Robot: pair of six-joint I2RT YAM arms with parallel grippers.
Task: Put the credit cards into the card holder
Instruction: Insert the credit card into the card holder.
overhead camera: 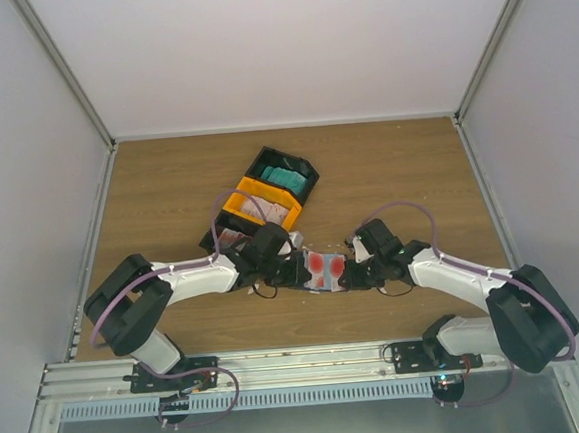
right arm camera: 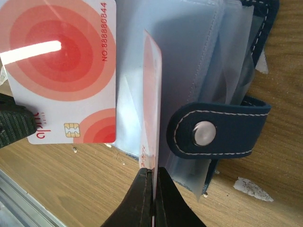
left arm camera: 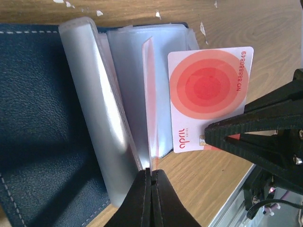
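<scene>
L gripper (left arm camera: 150, 176) is pinched shut on a credit card; card holder (left arm camera: 38, 118) lies spread left of its tips. R gripper (right arm camera: 152, 176) clamps a credit card (left arm camera: 208, 90) by the chip end. Card's prob. stiff, slick, light; sleeves floppy. I'd grip the end, feed straight.
</scene>
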